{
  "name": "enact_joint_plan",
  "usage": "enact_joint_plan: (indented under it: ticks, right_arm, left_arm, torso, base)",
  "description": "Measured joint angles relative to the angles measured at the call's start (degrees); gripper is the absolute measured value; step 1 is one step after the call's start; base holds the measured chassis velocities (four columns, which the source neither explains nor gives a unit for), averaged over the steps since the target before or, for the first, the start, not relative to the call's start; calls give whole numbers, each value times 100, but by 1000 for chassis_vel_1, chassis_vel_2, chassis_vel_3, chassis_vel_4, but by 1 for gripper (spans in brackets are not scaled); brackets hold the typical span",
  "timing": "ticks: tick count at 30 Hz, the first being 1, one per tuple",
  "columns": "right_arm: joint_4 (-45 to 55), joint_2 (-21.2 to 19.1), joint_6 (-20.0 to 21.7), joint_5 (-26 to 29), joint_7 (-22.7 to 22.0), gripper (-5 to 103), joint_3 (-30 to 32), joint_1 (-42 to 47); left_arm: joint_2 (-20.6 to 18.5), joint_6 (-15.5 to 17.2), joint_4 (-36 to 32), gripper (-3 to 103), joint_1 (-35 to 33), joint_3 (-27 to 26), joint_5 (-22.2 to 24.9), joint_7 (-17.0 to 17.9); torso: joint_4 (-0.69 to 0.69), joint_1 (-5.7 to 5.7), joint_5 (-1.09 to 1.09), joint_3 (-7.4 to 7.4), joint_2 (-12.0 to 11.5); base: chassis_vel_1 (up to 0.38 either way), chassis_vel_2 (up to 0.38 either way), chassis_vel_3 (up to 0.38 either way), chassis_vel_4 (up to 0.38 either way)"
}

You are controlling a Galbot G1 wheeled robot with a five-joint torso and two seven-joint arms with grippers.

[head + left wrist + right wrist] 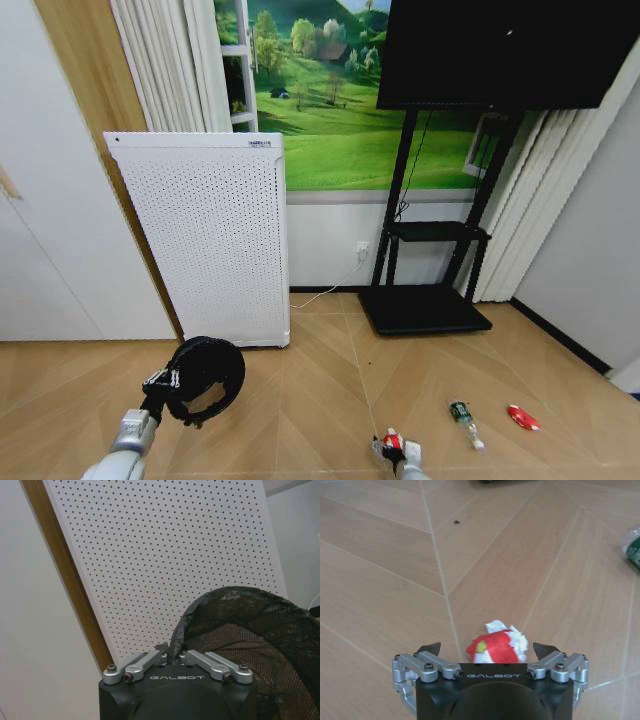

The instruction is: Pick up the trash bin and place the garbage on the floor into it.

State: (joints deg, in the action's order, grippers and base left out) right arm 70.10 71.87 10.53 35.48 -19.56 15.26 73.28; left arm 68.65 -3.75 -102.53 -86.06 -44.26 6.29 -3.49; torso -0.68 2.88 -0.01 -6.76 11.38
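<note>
Right wrist view, right claw (487, 652) spread around red-and-white wad (497, 644)

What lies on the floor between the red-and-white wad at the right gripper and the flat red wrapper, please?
In the head view, the small bottle lies on the wooden floor between the wad, at the right gripper, and the red wrapper.

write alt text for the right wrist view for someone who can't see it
The right end effector hovers with its fingers open on either side of a red-and-white wad of garbage lying on a light wood herringbone floor. Part of a green-labelled bottle shows farther off at the edge of the view.
</note>
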Motion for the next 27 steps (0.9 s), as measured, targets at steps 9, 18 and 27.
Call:
enact_joint_plan:
  ticks: [9,18,27]
  right_arm:
    - [-417,60,-95,-183,55,100,103,-72]
    - [-605,193,-143,-263,101,100,28,-234]
    - [-848,198,-219,-333,228,82,34,-357]
  left_arm:
    - [-18,-82,94,4,5,11,1,1]
    - [26,-180,207,4,-3,30,-85,33]
    - [21,-209,292,4,42,18,-72,44]
  torso:
    - [0,0,0,0,0]
    - [1,0,1,0,0]
    - [0,0,1,0,0]
  base:
    - [0,0,0,0]
    - [0,0,0,0]
    - [0,0,0,0]
